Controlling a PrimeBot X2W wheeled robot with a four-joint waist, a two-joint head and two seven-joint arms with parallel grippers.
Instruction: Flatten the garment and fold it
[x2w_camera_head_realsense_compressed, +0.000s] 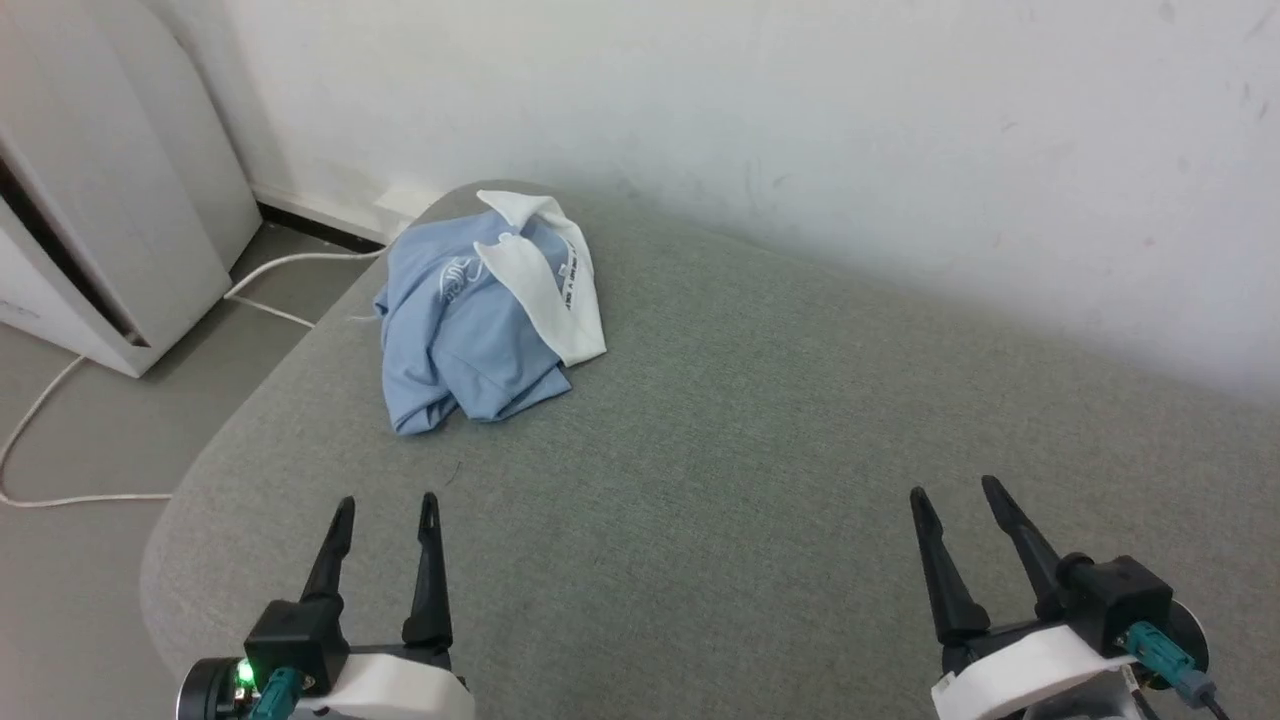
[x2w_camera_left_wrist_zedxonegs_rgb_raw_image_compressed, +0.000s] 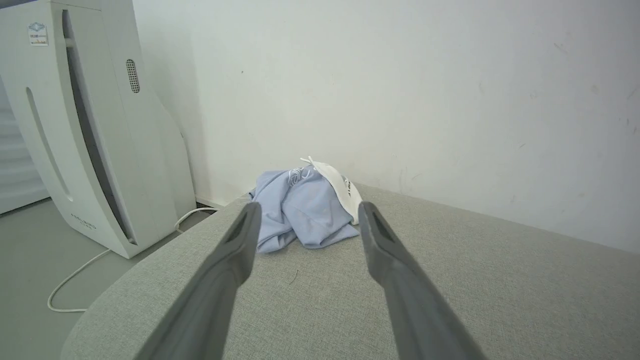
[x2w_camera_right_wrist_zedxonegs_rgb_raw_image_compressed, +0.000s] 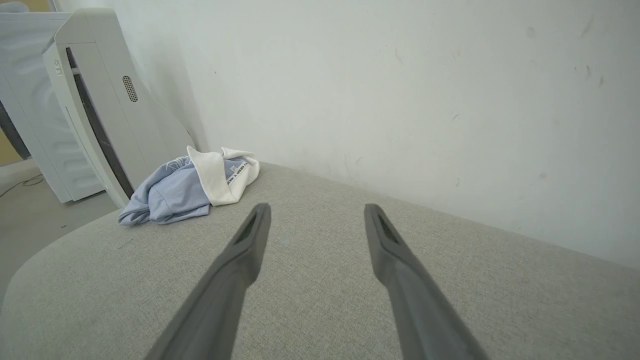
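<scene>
1. The light blue polo shirt (x2w_camera_head_realsense_compressed: 455, 340) lies crumpled in a heap at the far left corner of the grey upholstered seat (x2w_camera_head_realsense_compressed: 720, 450), with a white part (x2w_camera_head_realsense_compressed: 545, 285) flopped over its top.
2. The left gripper (x2w_camera_head_realsense_compressed: 388, 500), fingers spread and empty, is at the seat's near edge, well short of the shirt.
3. The right gripper (x2w_camera_head_realsense_compressed: 952, 487) also gapes empty, well apart from the shirt.
4. A white appliance (x2w_camera_head_realsense_compressed: 100, 200) stands on the floor beside the seat.

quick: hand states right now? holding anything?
Left hand: open, empty, short of the shirt.
Right hand: open, empty, above the cushion.
</scene>
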